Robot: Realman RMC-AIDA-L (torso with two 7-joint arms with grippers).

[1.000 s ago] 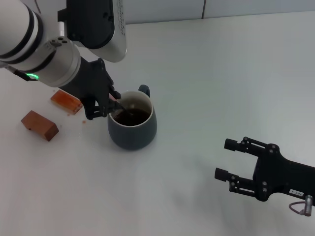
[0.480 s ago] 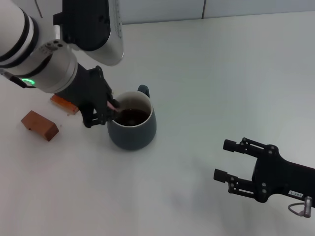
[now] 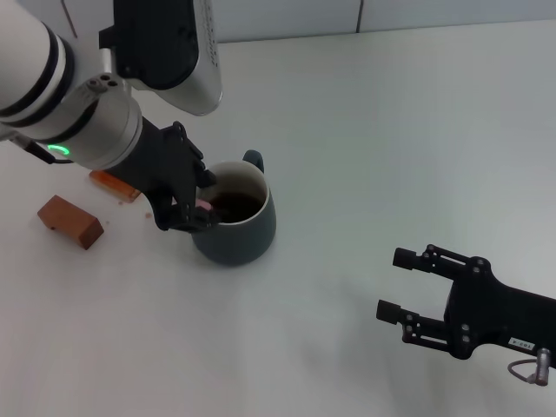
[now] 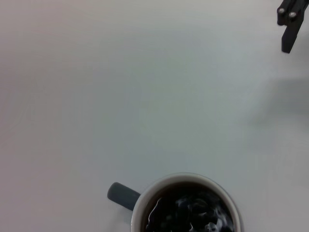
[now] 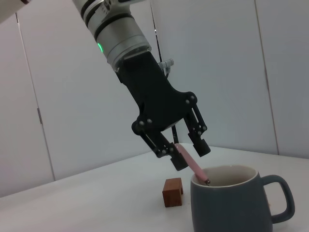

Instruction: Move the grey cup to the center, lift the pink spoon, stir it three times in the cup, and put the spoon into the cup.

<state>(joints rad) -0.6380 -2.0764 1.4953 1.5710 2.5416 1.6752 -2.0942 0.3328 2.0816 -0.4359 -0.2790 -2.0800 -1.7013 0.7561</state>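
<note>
So the grey cup (image 3: 234, 219) is the anchor here, sitting on the white table (image 3: 365, 130) with dark liquid inside and its little handle pointing away from the robot. The left gripper (image 3: 193, 205) sits right at the cup's rim on the robot's left side, fingers opening around the pink spoon (image 5: 191, 166).

The right wrist view shows it best: the spoon's long axis runs on a slant, pink handle up between the gripper's opening fingers, lower end dipping over the rim and down into the cup. The bowl itself is hidden inside, so I can't say how deep it sits. From the left wrist view the liquid looks rippled, and my guess is we're letting go of the spoon.

The bit that matters for what comes next: the spoon already leans from the left gripper inward and down toward the cup's middle, so letting it go into the cup looks like it only takes opening up further. The handle would likely end up resting on the rim at that side.

The right gripper (image 3: 415, 287) is well apart from the cup, off to its right and nearer the robot, fingers spread and holding nothing. 2 brown blocks (image 3: 70, 221) lie left of the cup, beyond the left gripper.
</note>
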